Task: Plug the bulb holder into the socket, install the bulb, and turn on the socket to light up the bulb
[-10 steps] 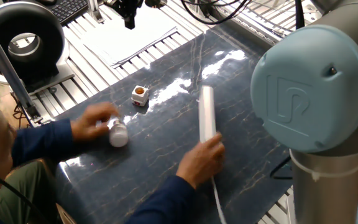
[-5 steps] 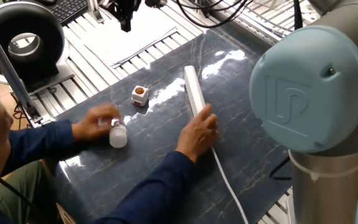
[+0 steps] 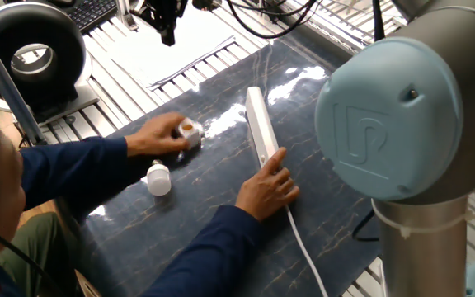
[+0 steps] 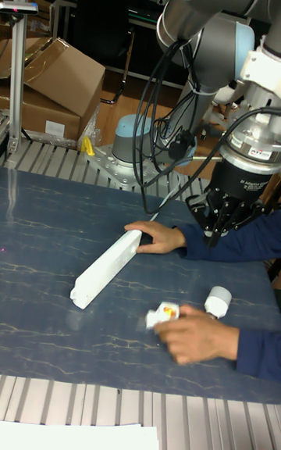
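meanwhile a person is resetting the scene, and the robot's work is not yet starting. going left to right in the fixed view: one hand (image 3: 157,139) has shifted off the bulb (image 3: 158,178) and is now closing over the bulb holder (image 3: 190,132), whose orange opening is only just showing. the bulb is lying free on the dark worktop (image 3: 221,223), on its side, just below that hand. next, the socket (image 3: 261,137) is lying more slanted in the picture than a second ago, its far end swung away from the robot, with the other hand (image 3: 269,188) pressing on its near end where the white cord (image 3: 303,252) is leaving. the gripper (image 4: 226,219) is hanging above the worktop in the tall fixed view, carrying nothing; i cannot tell how far its fingers are spread. since all three parts are lying separate and people's hands are moving them, nothing is plugged in yet, and i judge the arm should be waiting.
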Robot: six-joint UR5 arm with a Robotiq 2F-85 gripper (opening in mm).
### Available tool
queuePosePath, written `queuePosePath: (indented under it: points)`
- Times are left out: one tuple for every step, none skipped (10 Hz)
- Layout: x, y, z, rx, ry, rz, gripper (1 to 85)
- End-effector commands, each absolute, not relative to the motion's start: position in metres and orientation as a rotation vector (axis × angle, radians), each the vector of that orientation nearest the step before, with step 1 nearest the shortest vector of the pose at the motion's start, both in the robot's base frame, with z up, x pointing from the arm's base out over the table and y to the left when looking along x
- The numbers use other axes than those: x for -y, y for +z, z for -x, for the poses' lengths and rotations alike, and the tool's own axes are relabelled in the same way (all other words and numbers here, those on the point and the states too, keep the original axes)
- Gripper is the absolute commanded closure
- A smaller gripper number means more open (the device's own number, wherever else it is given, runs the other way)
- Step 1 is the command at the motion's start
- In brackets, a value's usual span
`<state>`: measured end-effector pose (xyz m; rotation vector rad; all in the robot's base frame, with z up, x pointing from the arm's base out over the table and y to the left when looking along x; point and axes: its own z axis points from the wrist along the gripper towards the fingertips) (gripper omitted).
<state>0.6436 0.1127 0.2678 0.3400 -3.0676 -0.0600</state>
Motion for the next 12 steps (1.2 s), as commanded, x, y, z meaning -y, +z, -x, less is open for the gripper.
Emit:
queuePosePath:
  points:
    - [-0.111, 0.281, -0.646, 3.097, -0.056, -0.290, 84.7]
    - [-0.109, 0.282, -0.649, 3.110, -0.047, -0.248, 84.7]
    - [-0.100, 0.280, -0.653, 3.127, 0.000, -0.225, 84.7]
    - [-0.102, 0.279, -0.655, 3.137, -0.018, -0.201, 84.7]
    - [-0.104, 0.281, -0.648, 3.116, -0.041, -0.178, 84.7]
    - [-0.103, 0.285, -0.642, 3.102, -0.054, -0.171, 84.7]
    - [-0.105, 0.285, -0.640, 3.092, -0.083, -0.159, 84.7]
    - [-0.100, 0.279, -0.638, 3.079, -0.084, -0.161, 84.7]
    - [-0.097, 0.272, -0.639, 3.074, -0.084, -0.147, 84.7]
    - [-0.094, 0.272, -0.636, 3.065, -0.087, -0.147, 84.7]
    - [-0.091, 0.274, -0.632, 3.058, -0.099, -0.149, 84.7]
    - [-0.094, 0.271, -0.632, 3.056, -0.122, -0.139, 84.7]
